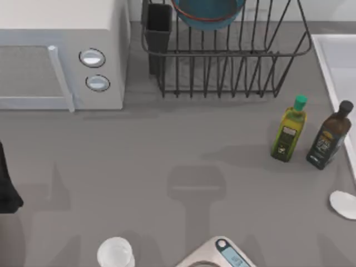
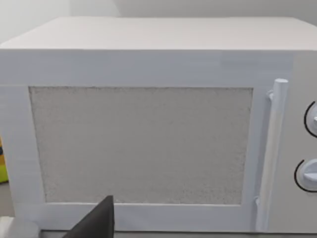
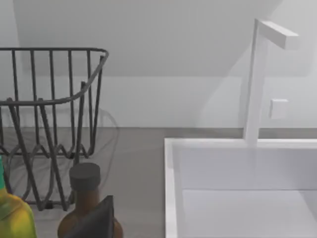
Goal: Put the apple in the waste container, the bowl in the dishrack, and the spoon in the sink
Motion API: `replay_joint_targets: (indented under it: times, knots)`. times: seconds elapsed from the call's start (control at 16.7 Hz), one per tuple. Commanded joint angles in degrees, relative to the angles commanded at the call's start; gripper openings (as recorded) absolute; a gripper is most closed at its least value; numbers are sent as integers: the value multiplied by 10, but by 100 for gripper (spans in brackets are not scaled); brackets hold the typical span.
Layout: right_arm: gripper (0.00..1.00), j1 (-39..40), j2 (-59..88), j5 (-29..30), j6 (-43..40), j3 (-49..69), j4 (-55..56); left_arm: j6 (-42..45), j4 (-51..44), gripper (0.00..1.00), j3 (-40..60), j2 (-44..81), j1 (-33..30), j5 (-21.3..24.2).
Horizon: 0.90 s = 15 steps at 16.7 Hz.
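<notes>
Top view, reading left to right from the dishrack point(image 1: 222, 61): our left end effector point(image 1: 6, 189) sits far left of it, parked, and we cannot tell its opening. The bowl point(image 1: 208, 12) already rests inside the dishrack, so that step looks done. The sink point(image 1: 334, 61) lies right of it, with the spoon point(image 1: 344, 204) on the surface just below.

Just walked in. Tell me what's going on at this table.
Nothing is being handled at this moment. The bowl already sits in the dishrack at the back. The spoon lies on the table at the right edge, beside the sink, not in it. The left arm waits at the table's left edge.
</notes>
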Motion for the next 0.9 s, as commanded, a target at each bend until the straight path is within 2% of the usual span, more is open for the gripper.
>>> replay_joint_targets:
  times: [0.24,0.42,0.6,0.9]
  knots:
    - [100,2,3,1,-1,2,0,0,0,100,0,0,0,0]
    - [100,-3,40,1,-37,34,-36,0,0,100,0,0,0,0]
    - [100,-12,132,1,-124,101,-115,0,0,100,0,0,0,0]
    - [100,-34,380,2,-324,252,-293,0,0,100,0,0,0,0]
